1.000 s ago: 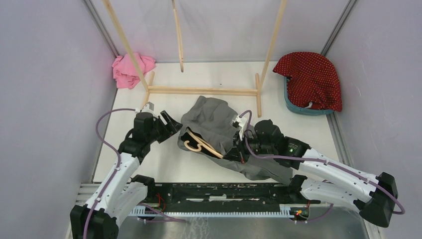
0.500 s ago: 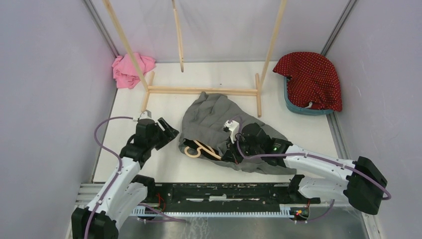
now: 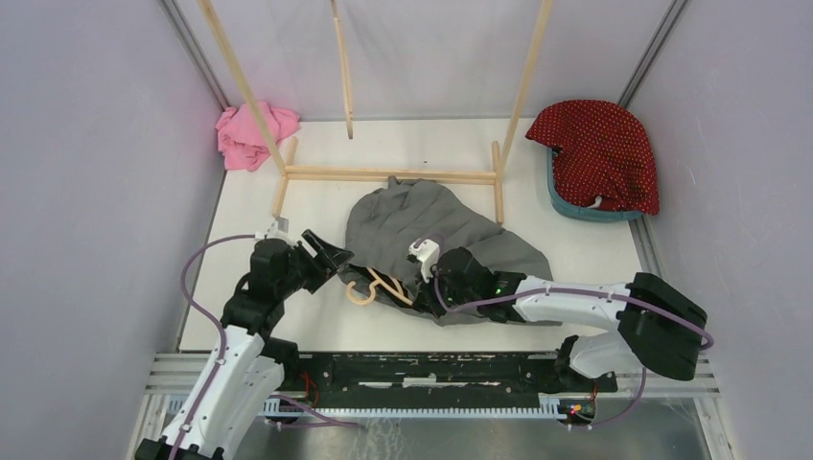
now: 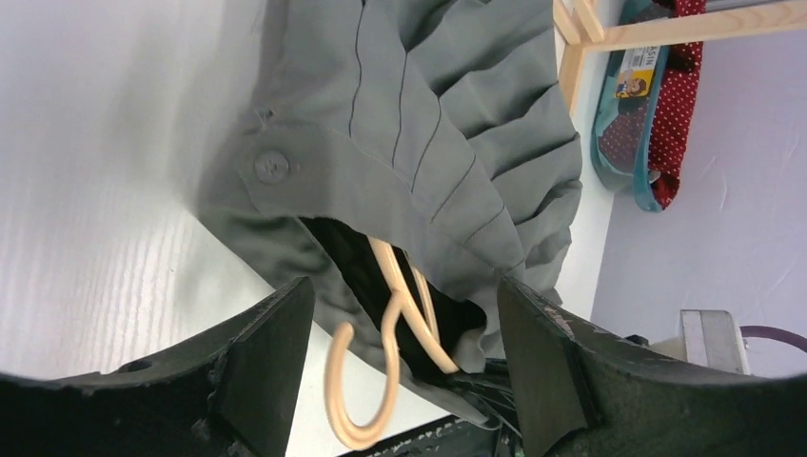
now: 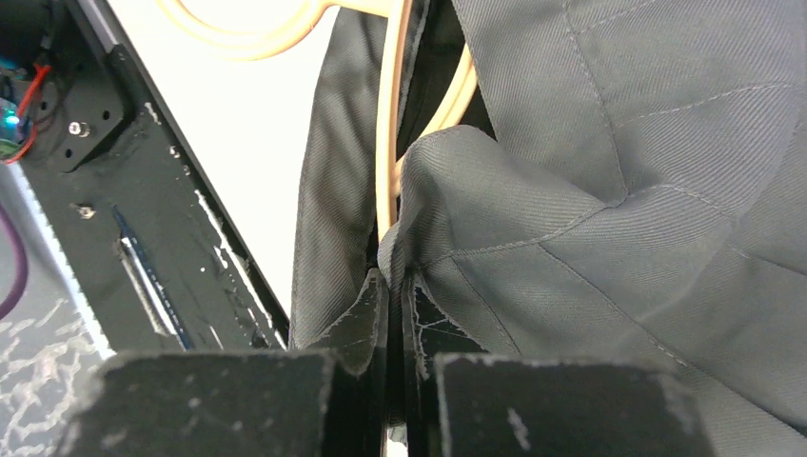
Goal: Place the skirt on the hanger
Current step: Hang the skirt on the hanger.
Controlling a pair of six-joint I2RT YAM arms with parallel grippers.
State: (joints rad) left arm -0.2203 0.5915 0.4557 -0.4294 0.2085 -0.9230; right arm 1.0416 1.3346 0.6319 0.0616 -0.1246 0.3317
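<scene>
A white table [image 3: 316,206] is seen, enclosed by pale walls. A grey skirt [image 3: 422,216] is spread in a crumpled heap near its middle. A wooden hanger [image 3: 382,285] is partly tucked into the skirt's near edge, with its hook sticking out above the table. Just behind the skirt, the base of a wooden rack [image 3: 388,174] is set on the table. A pink cloth [image 3: 251,134] is bunched in the far left corner, and a teal basket [image 3: 575,211], covered by a red dotted garment [image 3: 599,149], is placed at the far right.
</scene>
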